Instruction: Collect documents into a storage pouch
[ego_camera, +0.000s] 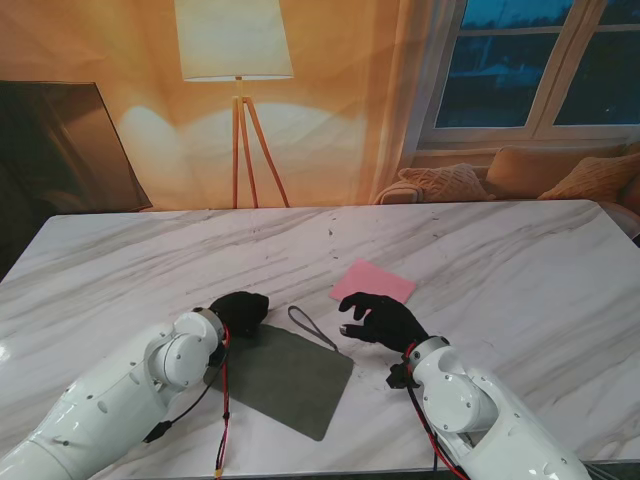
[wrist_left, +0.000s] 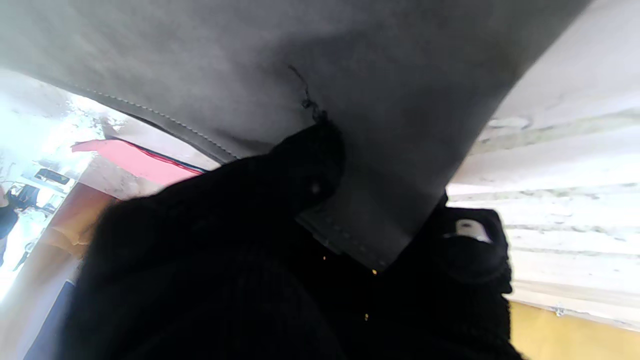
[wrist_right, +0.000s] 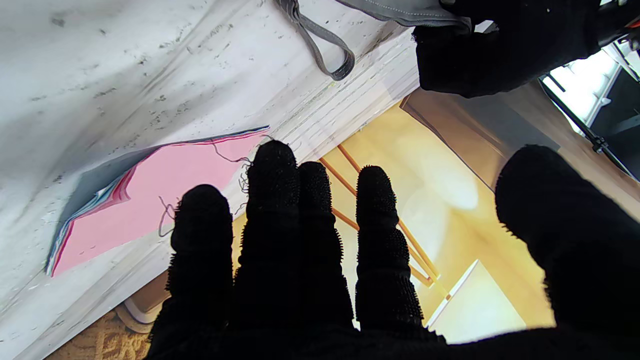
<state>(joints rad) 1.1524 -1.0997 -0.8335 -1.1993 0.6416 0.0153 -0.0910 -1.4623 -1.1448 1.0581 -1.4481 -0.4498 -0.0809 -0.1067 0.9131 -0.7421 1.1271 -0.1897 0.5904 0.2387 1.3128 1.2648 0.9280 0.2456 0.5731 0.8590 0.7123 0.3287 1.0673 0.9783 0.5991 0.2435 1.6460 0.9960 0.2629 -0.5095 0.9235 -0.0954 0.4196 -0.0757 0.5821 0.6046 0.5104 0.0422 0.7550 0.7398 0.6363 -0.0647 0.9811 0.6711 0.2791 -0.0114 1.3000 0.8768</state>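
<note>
Left hand (ego_camera: 240, 312) is clamped on the far left corner of the grey pouch (ego_camera: 285, 378), which lies flat on the marble table (ego_camera: 520, 260). Right hand (ego_camera: 385, 322) hovers with fingers (wrist_right: 272, 200) spread, holding nothing. Pink documents (ego_camera: 372, 283) lie at its 12 o'clock, the pouch's 1 o'clock.

Warm glow from white-shaded tripod floor lamp (ego_camera: 235, 40); dusk-blue window (ego_camera: 545, 62). Left wrist view blurred, overexposed at one edge.
</note>
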